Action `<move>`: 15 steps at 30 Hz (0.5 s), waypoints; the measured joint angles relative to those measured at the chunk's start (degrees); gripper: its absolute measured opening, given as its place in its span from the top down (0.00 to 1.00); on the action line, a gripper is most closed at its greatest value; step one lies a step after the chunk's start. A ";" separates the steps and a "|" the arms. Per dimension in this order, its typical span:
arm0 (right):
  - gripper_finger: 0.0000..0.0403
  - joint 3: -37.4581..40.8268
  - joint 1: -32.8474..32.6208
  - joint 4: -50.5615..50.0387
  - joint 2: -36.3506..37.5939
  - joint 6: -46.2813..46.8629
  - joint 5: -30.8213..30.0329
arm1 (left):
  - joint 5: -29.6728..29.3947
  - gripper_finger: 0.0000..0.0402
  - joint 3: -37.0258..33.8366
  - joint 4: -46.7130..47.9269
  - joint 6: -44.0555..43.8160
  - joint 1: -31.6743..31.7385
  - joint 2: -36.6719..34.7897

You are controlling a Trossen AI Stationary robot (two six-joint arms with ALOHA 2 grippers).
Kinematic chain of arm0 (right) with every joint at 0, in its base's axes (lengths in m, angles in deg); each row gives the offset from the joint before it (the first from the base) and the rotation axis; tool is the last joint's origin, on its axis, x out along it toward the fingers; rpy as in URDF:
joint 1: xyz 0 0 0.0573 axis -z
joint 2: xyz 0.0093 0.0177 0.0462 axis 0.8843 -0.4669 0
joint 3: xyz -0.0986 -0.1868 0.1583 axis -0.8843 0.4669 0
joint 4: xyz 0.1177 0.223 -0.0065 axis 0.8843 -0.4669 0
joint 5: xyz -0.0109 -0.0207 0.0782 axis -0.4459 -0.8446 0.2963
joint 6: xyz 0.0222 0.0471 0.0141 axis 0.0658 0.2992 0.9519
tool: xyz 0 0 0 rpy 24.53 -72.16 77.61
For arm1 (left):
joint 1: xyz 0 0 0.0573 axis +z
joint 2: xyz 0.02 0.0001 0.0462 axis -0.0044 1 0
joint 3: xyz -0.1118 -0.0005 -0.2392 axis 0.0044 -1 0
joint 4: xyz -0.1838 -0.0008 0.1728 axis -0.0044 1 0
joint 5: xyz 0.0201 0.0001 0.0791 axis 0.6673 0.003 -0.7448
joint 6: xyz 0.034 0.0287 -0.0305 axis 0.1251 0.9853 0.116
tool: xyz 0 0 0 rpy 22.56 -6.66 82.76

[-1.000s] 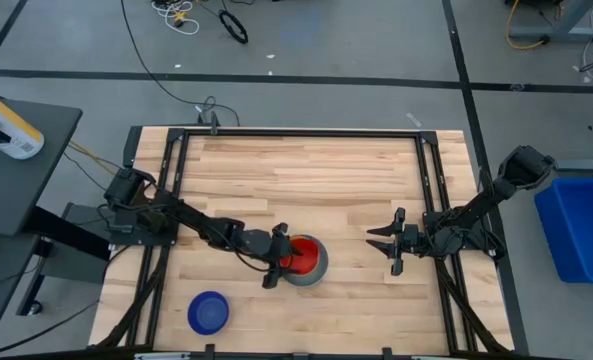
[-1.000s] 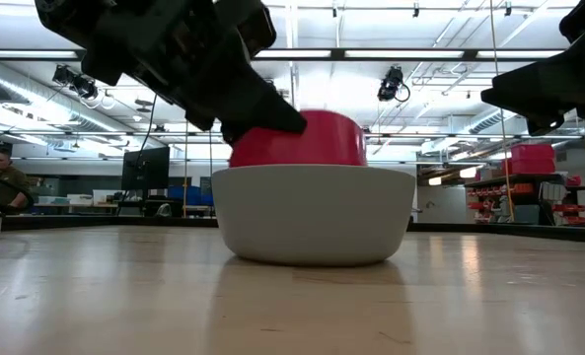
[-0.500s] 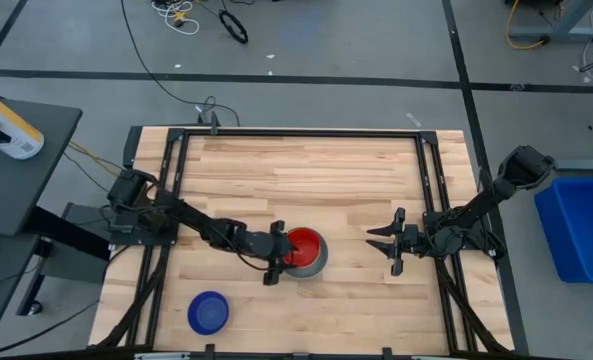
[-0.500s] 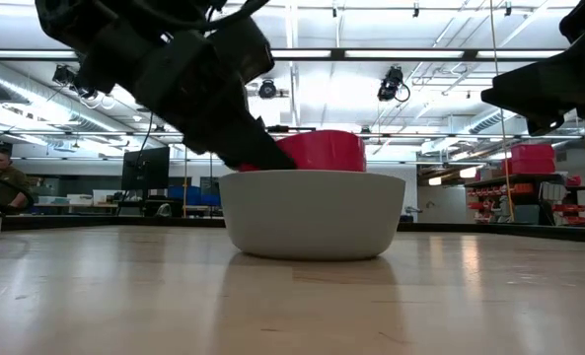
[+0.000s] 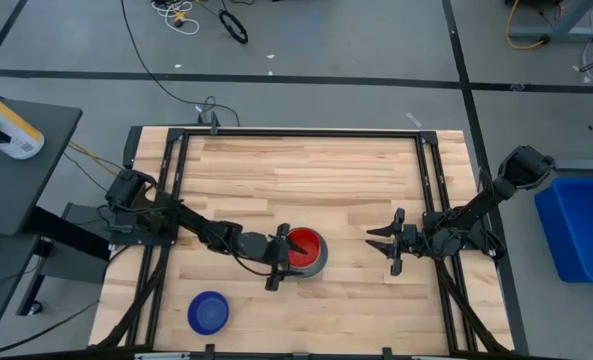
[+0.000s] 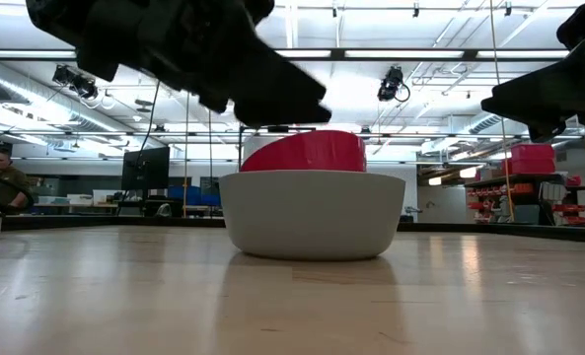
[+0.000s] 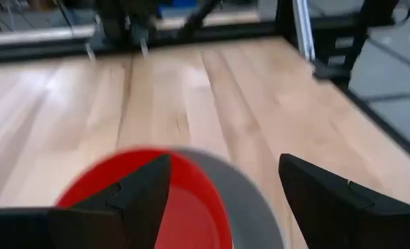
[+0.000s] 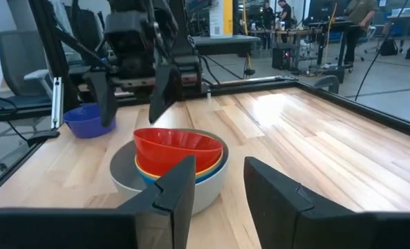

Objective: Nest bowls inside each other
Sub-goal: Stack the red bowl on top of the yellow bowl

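Nearly done: red bowl [image 8: 178,146] sits tilted atop the stack in the grey bowl [image 8: 125,173]; only the dark blue bowl [image 5: 208,312], near the counter's [image 5: 306,170] front-left corner, remains. Left tool [image 5: 275,258] open beside the stack; right tool [image 5: 392,242] waits, part-open and empty, near the right edge.

The yellow bowl [image 8: 164,169] and light blue bowl [image 8: 191,178] show only their rims.

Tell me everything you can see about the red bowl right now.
The red bowl is small, round and smooth, plastic by the look of it. It sits upright but slightly tilted on top of the stack, nested in a yellow bowl, then a light blue bowl, all inside the pale grey bowl near the table's middle. The left gripper is open just beside it, not gripping it.
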 joint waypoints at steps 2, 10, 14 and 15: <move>0.67 0.00 -0.02 0.02 -0.01 0.00 -0.09 | 0.33 0.34 0.02 -1.46 0.05 0.41 0.00; 0.69 0.00 0.00 0.02 -0.02 -0.02 -1.17 | 4.92 0.62 0.01 -4.35 2.72 2.29 0.01; 0.69 0.00 0.00 0.01 -0.01 -0.23 -1.18 | 8.37 0.90 0.02 -5.04 5.05 3.66 0.02; 0.69 0.00 0.00 0.00 -0.02 -0.24 -1.18 | 9.34 0.95 0.02 -4.94 5.55 4.04 0.02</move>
